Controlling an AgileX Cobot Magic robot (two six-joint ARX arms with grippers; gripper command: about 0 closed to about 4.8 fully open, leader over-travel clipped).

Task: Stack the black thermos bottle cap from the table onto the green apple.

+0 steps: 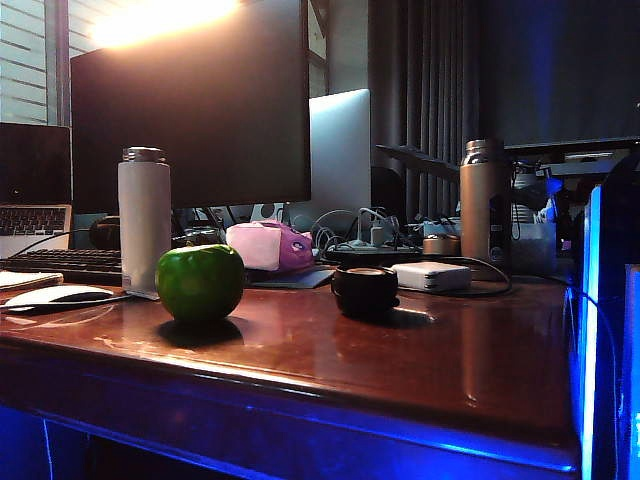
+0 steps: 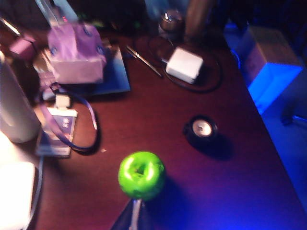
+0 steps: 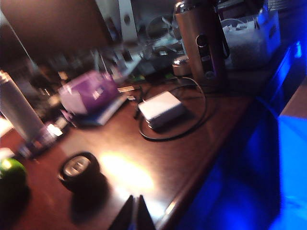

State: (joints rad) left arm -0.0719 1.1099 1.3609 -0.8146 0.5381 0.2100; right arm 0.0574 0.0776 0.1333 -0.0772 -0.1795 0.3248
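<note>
A glossy green apple [image 1: 200,282] sits on the reddish-brown table [image 1: 430,350], left of centre. To its right stands the black thermos bottle cap [image 1: 365,289], apart from the apple, its lighter rim facing up. Neither arm shows in the exterior view. In the left wrist view my left gripper [image 2: 136,203] hangs above the table, its tips meeting just short of the apple [image 2: 142,175], with the cap [image 2: 201,130] farther off. My right gripper [image 3: 135,199] is shut and empty over the table's edge, with the cap [image 3: 79,168] a short way off and the apple [image 3: 10,175] beyond.
A white thermos [image 1: 145,215] stands behind the apple and a bronze thermos [image 1: 483,200] at the back right, beside a small copper cap [image 1: 440,244]. A white power adapter [image 1: 430,275] with its cable lies behind the black cap. A pink object [image 1: 268,246], monitor and keyboard crowd the back.
</note>
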